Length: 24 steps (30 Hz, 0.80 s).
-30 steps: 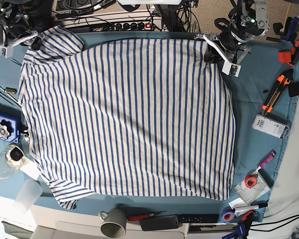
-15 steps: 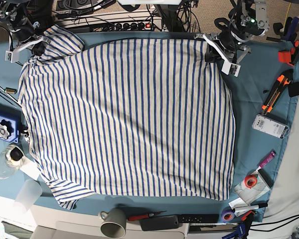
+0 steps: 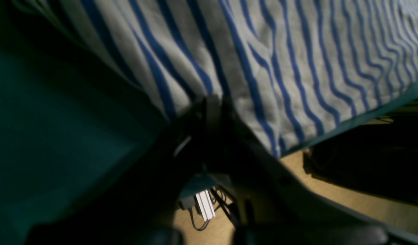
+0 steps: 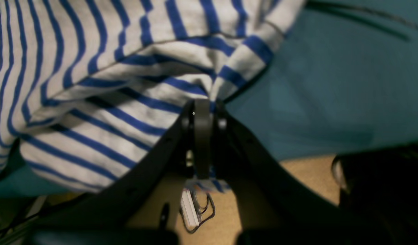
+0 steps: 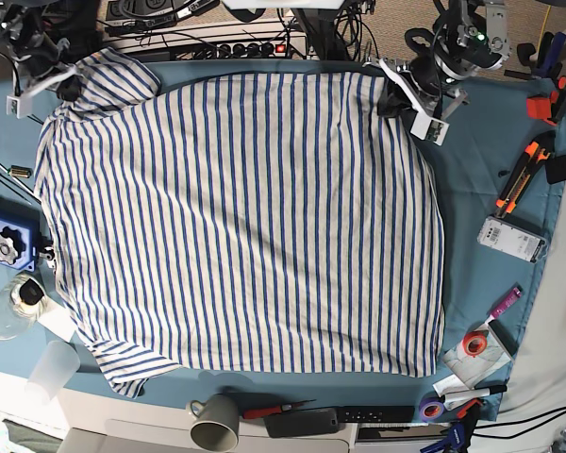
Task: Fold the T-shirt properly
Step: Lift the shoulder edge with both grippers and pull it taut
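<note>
The right claw point(image 5: 68, 90) was clamped on a bunched corner of the T-shirt point(image 5: 245, 217), which spread flat across the teal cloth point(image 5: 481, 170) toward the left claw point(image 5: 393, 99), clamped on the opposite corner. I judged both should lift together, evenly. Each claw's tips were buried in fabric.

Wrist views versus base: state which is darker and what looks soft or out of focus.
Left wrist view: dimmest, the left gripper a near-black silhouette, the teal cloth in deep shadow. Right wrist view: brighter, but the right gripper and nearby T-shirt stripes look soft. Base view: evenly lit and sharp.
</note>
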Tool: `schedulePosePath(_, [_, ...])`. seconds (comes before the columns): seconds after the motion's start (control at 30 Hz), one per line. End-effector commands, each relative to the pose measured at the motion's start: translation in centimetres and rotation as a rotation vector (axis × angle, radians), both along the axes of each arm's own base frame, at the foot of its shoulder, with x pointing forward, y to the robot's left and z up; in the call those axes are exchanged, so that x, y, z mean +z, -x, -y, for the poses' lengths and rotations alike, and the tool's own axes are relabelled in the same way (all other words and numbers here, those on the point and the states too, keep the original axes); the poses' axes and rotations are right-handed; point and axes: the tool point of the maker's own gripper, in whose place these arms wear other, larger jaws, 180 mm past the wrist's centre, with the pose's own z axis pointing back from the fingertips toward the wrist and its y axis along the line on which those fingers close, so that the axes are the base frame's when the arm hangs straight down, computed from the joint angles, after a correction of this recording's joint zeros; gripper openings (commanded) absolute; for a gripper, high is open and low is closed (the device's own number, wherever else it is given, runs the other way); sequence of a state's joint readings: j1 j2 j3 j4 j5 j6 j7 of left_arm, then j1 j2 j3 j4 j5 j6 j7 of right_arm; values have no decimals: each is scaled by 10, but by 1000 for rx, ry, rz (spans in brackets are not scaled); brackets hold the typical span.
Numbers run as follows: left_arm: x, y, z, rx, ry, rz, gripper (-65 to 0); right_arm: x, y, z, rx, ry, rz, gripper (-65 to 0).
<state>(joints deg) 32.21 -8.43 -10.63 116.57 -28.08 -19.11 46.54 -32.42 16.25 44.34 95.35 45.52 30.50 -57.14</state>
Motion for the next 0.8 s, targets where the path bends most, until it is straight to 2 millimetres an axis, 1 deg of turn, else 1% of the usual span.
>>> schedulePosePath(0.0, [11, -6, -4, 12, 2, 44, -650, 13, -5, 5, 19, 17, 38, -650])
schedulePosePath(0.2, [13, -10, -38, 93, -47, 54, -650, 53, -21, 7, 63, 67, 162, -650])
schedulePosePath(0.33, [17, -7, -51, 146, -11, 45, -650, 79, -31, 3, 109, 132, 213, -650])
schedulePosePath(0.43, [14, 0, -53, 150, -3, 16, -650, 93, -35, -4, 145, 171, 227, -650])
schedulePosePath(0.5, [12, 4, -52, 139, 0, -5, -650, 103, -36, -4, 141, 207, 234, -650])
schedulePosePath(0.6, [15, 8, -46, 97, 20, 4, -650, 117, -32, 8, 78, 257, 252, -650])
schedulePosePath(0.77, [18, 14, -43, 81, 14, -6, -650, 138, -17, 33, -14, 307, 271, -650])
